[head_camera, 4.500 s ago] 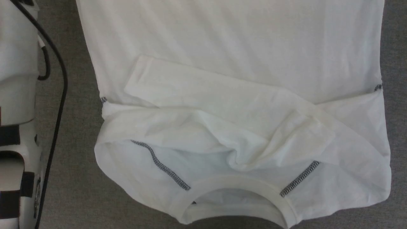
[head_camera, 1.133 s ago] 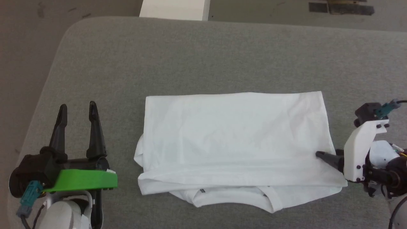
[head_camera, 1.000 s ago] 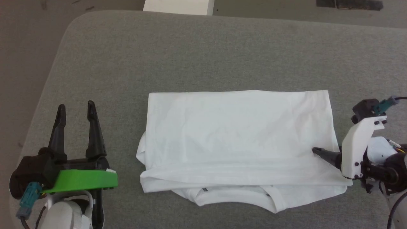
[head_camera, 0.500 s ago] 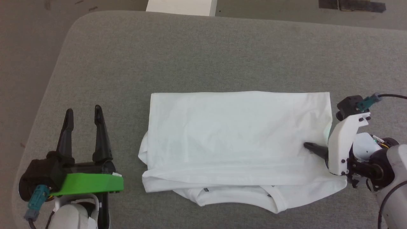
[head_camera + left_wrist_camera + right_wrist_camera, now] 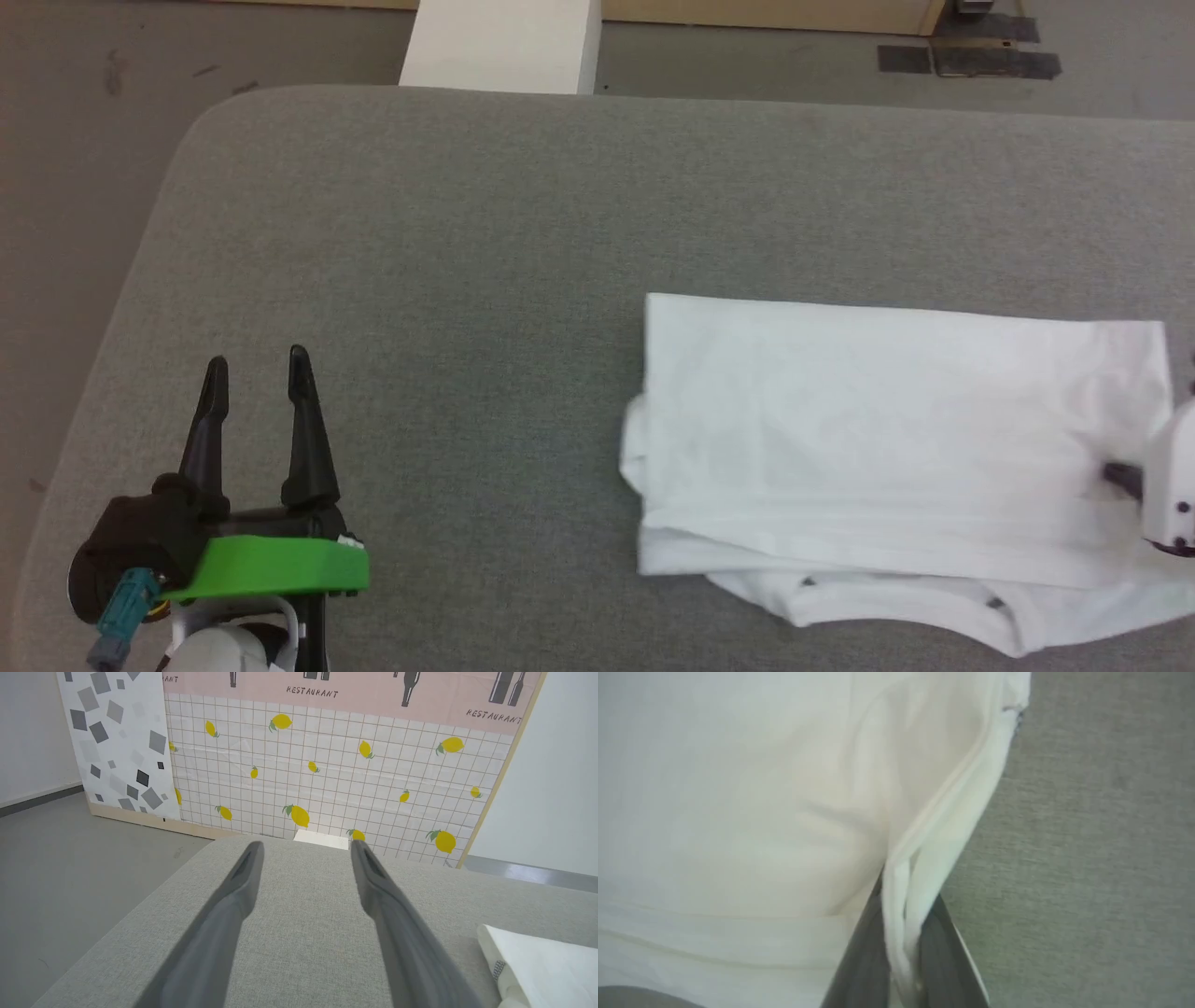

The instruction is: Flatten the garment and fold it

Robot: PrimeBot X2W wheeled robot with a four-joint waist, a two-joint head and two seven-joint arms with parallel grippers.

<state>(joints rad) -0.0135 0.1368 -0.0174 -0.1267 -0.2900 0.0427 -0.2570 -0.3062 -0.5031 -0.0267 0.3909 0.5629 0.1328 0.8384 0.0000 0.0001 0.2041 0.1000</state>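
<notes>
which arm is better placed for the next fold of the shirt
Likely right: the right gripper has its jaws shut on the edge of the shirt, while the left gripper sits with jaws open over bare padding, apart from the shirt.

Item: garment (image 5: 896,429), a plain white thin T-shirt folded into a broad, flat rectangle of several layers. It lies on the grey worktop (image 5: 467,233), toward the right side, with its long edges running left to right. The ribbed neckline and short runs of dark stitching show below the near edge. The surface is faintly creased. The right-hand edge is gathered into a narrow fold, pinched between the right gripper (image 5: 903,891) fingers (image 5: 859,961).
</notes>
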